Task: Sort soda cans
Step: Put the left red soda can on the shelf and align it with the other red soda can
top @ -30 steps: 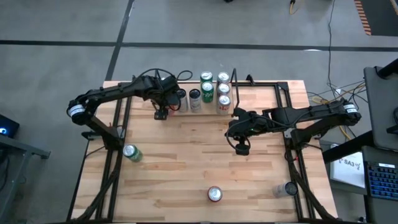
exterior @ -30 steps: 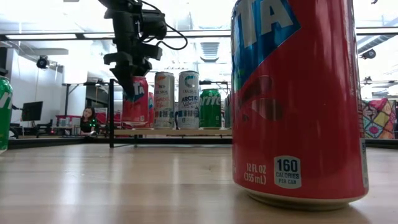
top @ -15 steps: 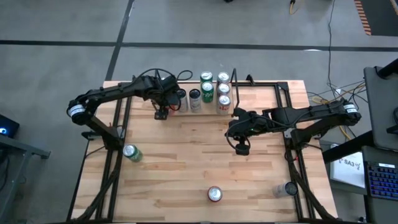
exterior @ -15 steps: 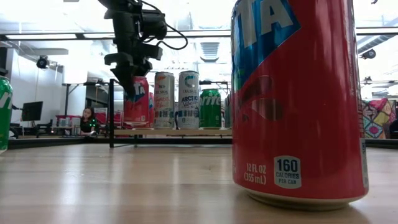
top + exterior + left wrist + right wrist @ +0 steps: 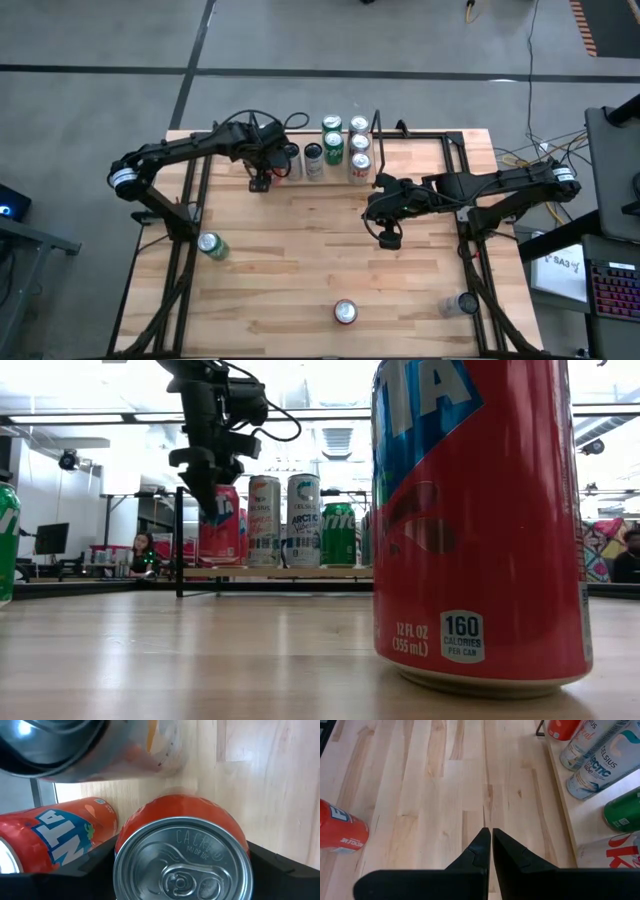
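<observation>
L gripper (image 5: 262, 172) is up at ~11 o'clock on the table (image 5: 300, 260), spread around a red can (image 5: 182, 851). In the wrist cam the fingers sit either side of it w/ the silver top dead centre. Can't tell if the can is down on the wood yet or a hair off it. A second red can (image 5: 52, 836) is right beside it, and the rest of the sorted group (image 5: 340, 150) sits at 12, whites, greens, reds packed close.

R gripper (image 5: 488, 847) hangs over bare wood around the middle, slightly toward 2 o'clock, fingers pressed together, holding nothing. Just waiting imo.

Leftovers: green can (image 5: 209, 244) at 8, red can (image 5: 345, 312) at 6, silvery can (image 5: 466, 303) at 4.

Tip for this step, if it's a place: make sure the base is flat on the shelf b4 backing off, then pull straight up, no sideways drift. The neighbour can is so close that a finger swinging out could knock it, and tall thin cans tip easy.
</observation>
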